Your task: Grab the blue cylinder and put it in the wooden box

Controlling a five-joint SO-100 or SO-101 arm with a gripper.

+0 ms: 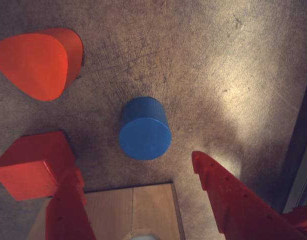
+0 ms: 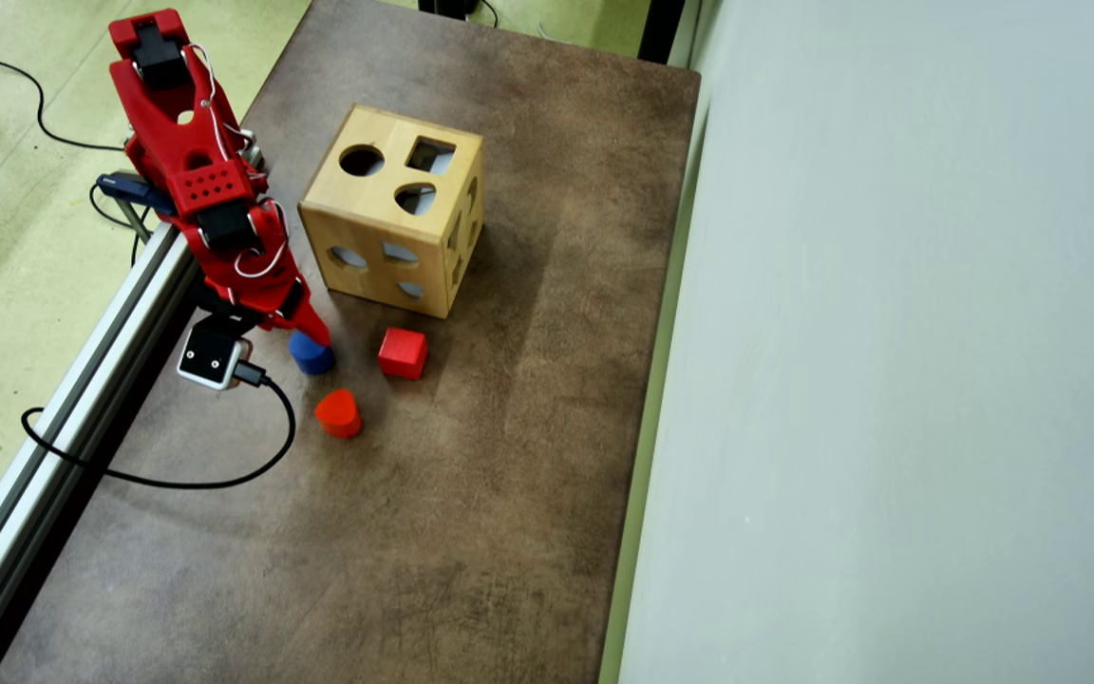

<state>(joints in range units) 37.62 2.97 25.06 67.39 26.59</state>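
Lying across most of the overhead view: brown mottled table (image 2: 471,494), with a pale wall panel (image 2: 889,380) running along its right edge and an aluminium rail (image 2: 82,380) along its left edge.
Wooden box: the wooden box (image 2: 393,223) is sitting on the table towards its far end, showing a round hole, a square hole and a rounded hole in its top face and more cut-outs in its sides; in the wrist view only a light plank corner (image 1: 138,210) is showing at the bottom edge.
Arm: the red arm (image 2: 196,161) is reaching down from the upper left of the overhead view, with a white camera block (image 2: 213,355) and its black cable (image 2: 177,475) hanging beside the wrist.
Gripper: the gripper (image 1: 138,195) is standing with its two red fingers (image 1: 228,200) spread apart, holding nothing; in the overhead view its tip is coming down just beside the blue block, and contact cannot be told.
Red cube: the red cube (image 2: 403,352) is resting just in front of the box, right of the blue block in the overhead view.
Teardrop block: the orange-red teardrop block (image 2: 338,413) is standing nearer the camera's bottom edge, close to both other blocks.
Blue cylinder: the blue cylinder (image 1: 144,129) is standing upright on the table, flat round top up, near the box and ahead of the gap between the fingers in the wrist view.
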